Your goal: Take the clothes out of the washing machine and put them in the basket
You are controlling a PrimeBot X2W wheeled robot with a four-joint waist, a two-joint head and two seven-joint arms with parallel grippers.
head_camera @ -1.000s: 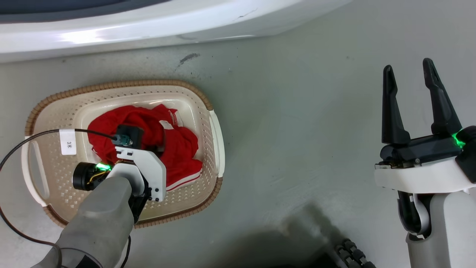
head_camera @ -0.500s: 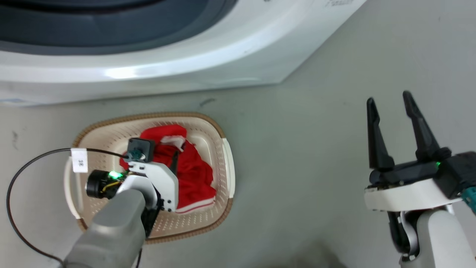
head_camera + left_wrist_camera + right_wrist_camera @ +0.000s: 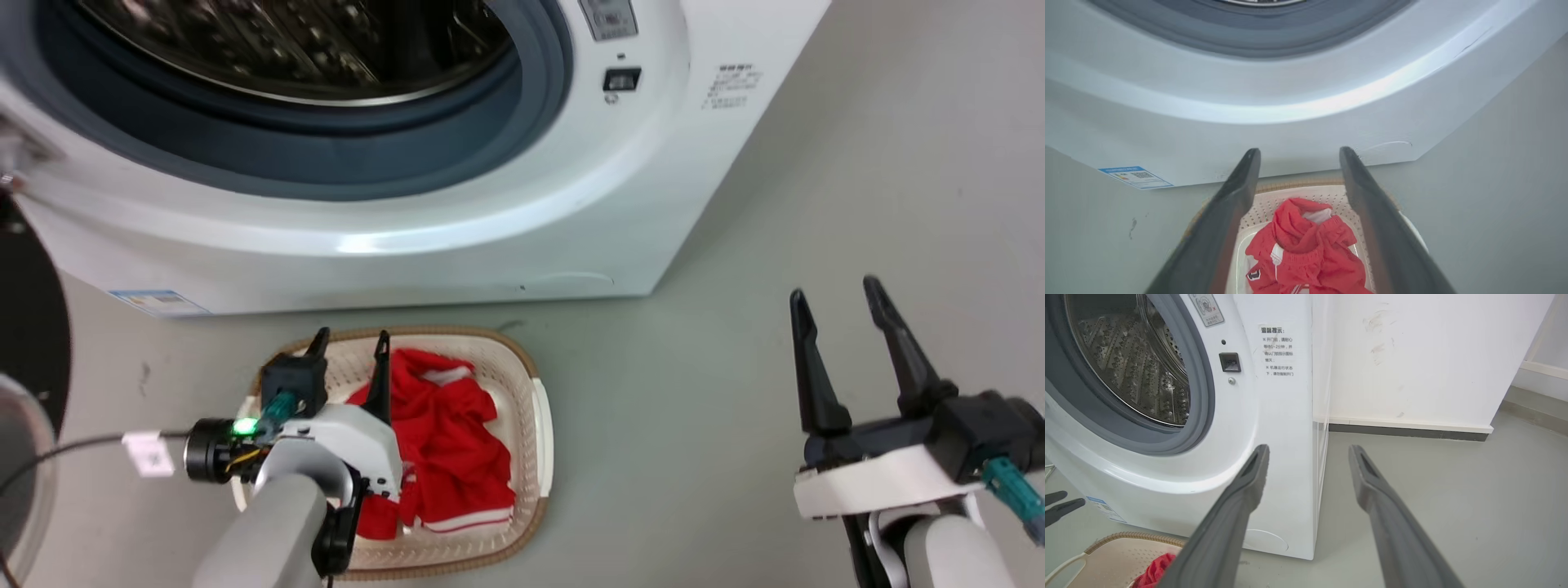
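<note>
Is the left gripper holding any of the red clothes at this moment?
No: the left gripper is open and empty, and the clothes lie loose in the basket beyond it.

left fingers point(image 3: 1237, 196) apart, empty | clothes point(image 3: 1306, 253) heaped in basket point(image 3: 1298, 196) | washing machine point(image 3: 1290, 134) just behind basket

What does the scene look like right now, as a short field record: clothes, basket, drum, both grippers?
clothes: red heap lying inside the basket
basket: on the floor before the washing machine
drum: porthole open, no clothes in the visible part
left gripper: open, empty, above the basket
right gripper: open, empty, over the floor right of the basket
</note>
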